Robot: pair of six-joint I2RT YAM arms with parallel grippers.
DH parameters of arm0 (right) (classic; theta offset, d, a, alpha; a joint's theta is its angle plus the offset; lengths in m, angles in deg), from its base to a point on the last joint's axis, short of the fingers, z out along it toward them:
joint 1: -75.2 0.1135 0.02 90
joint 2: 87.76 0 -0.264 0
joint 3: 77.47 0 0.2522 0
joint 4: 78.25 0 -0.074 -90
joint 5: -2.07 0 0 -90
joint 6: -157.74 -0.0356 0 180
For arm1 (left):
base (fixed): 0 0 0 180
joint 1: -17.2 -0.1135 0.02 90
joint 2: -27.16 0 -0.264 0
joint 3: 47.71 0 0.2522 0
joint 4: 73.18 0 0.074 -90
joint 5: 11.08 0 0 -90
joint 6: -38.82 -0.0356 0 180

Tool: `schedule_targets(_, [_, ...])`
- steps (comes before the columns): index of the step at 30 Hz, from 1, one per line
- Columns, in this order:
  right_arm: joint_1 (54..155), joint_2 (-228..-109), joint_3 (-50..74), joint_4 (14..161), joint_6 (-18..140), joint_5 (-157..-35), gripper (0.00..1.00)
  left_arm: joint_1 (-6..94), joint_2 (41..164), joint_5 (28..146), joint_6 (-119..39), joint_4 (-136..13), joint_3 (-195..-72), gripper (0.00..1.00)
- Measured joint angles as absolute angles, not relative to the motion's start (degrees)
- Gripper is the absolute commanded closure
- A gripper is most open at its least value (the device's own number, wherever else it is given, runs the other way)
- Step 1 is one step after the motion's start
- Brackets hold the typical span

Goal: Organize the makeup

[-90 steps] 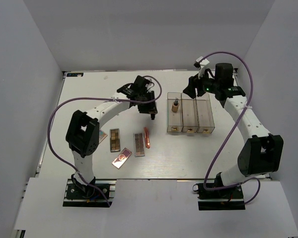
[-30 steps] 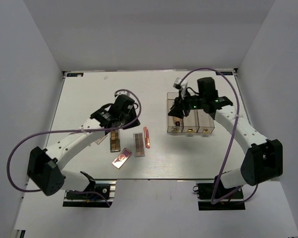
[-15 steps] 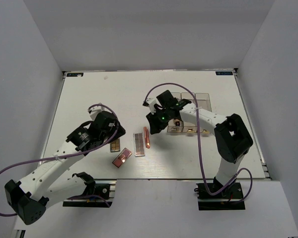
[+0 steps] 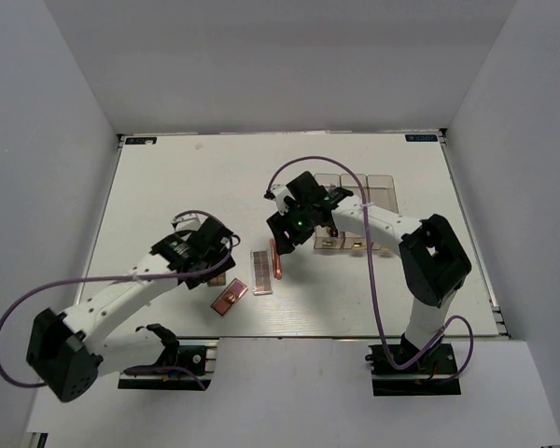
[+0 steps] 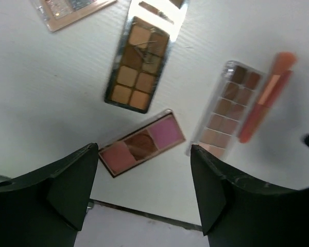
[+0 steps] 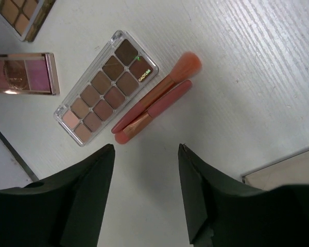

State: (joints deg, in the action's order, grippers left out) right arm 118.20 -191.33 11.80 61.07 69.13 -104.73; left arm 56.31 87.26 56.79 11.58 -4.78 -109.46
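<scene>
Shifting since a second ago: my right arm has left the clear box [image 4: 385,183] and swung out to its 9 o'clock. My left arm has moved over the loose palettes.
Left tool: the left tool [image 5: 144,177] stands wide and holds nothing, having spread from partly open. It hovers over the rose-gold compact [image 5: 141,149].
Right tool: the right tool [image 6: 147,175] has its jaws apart and empty, above the pink stick [image 6: 152,105].
Meaning for the task: I judge both arms are lining up fresh picks, and neither piece is gripped yet.
Where the makeup lies: it is on the desk [image 4: 168,177], at the box's 9 o'clock. The long palette [image 4: 260,272] is just beside the stick, with the compact at the palette's 7 o'clock.
Left wrist only: this view shows the many-pan palette [image 5: 139,64] at the compact's 12 o'clock. My own arm covers it from above.
Right wrist only: up close the stick reads as two slim pieces touching, one tipped with bristles. I cannot tell if they are joined.
Top view only: this is the only view that shows most of the box, and my right arm hides its contents.
</scene>
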Motion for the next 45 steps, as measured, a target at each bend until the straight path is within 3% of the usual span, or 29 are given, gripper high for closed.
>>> schedule_targets(3, [117.98, -191.33, 12.58, 61.05, 69.46, -104.49, 0.26, 55.94, 94.78, 56.00, 10.55, -4.46, -109.72, 0.15])
schedule_targets(8, [117.26, -191.18, 13.89, 61.16, 69.68, -103.99, 0.25, 52.09, 102.97, 57.22, 5.40, -7.78, -109.88, 0.14])
schedule_targets(28, [110.70, -187.44, 13.83, 61.07, 69.85, -103.49, 0.24, 40.68, 118.43, 67.15, -16.77, -21.74, -114.88, 0.12])
schedule_targets(32, [109.61, -187.35, 13.83, 61.07, 69.85, -103.49, 0.24, 39.68, 120.44, 68.20, -18.45, -22.40, -115.21, 0.21])
schedule_targets(42, [106.62, -185.87, 13.94, 61.05, 70.09, -104.05, 0.24, 39.24, 120.68, 72.11, -19.94, -24.61, -115.21, 0.58])
schedule_targets(45, [105.76, -185.76, 14.72, 60.94, 70.75, -105.06, 0.30, 39.15, 120.64, 73.31, -19.91, -24.94, -115.41, 0.66])
